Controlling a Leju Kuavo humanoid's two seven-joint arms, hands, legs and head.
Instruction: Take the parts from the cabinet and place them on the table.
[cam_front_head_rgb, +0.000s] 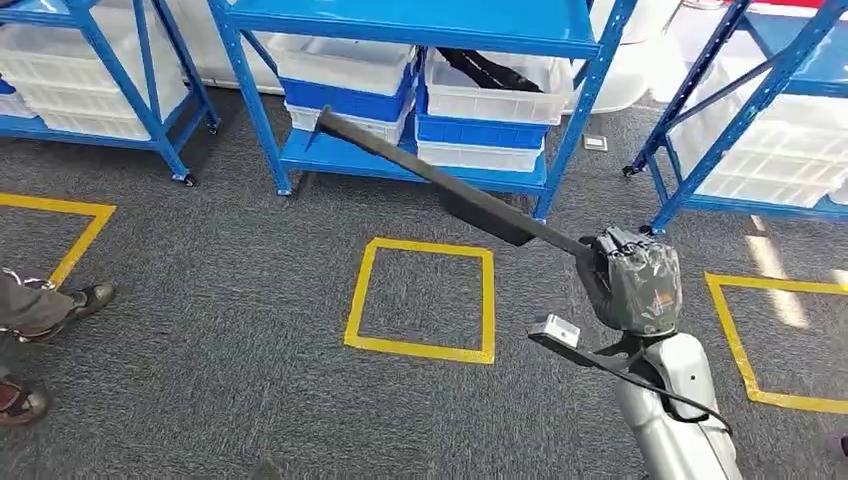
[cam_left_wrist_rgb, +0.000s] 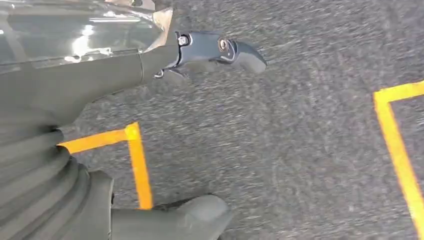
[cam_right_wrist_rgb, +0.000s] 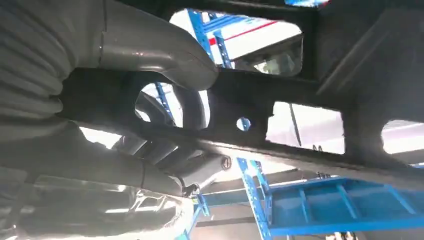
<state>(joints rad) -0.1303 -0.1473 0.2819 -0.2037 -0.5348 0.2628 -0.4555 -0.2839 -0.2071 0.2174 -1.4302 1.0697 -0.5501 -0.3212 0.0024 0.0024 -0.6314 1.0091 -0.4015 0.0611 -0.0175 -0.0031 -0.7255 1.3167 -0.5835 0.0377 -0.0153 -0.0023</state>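
Black and long, the part (cam_front_head_rgb: 450, 190) is held out in front of us at a slant, one end gripped in our right hand (cam_front_head_rgb: 635, 280) and the other end reaching up and leftward toward the middle blue shelf rack (cam_front_head_rgb: 420, 30). The right hand's fingers are wrapped around the part's near end; in the right wrist view the thick grey thumb (cam_right_wrist_rgb: 165, 55) lies across a black frame with cut-out openings, and the darker fingers (cam_right_wrist_rgb: 165, 150) curl under it. The part hangs in the air over the grey carpet (cam_front_head_rgb: 250, 330), clear of the rack, just above and to the right of a yellow taped square (cam_front_head_rgb: 422, 298) on the floor.

On the rack's lower shelf stand white and blue bins (cam_front_head_rgb: 345, 85), and one white bin (cam_front_head_rgb: 495, 85) holds another dark part. More blue racks with white bins stand at the left and right.

Our left hand (cam_left_wrist_rgb: 150, 60) hangs over the carpet, holding nothing, with its thumb (cam_left_wrist_rgb: 195, 217) set well apart from a dark finger (cam_left_wrist_rgb: 225, 50).

At the left edge we see a person's shoes (cam_front_head_rgb: 70, 305) on the carpet.
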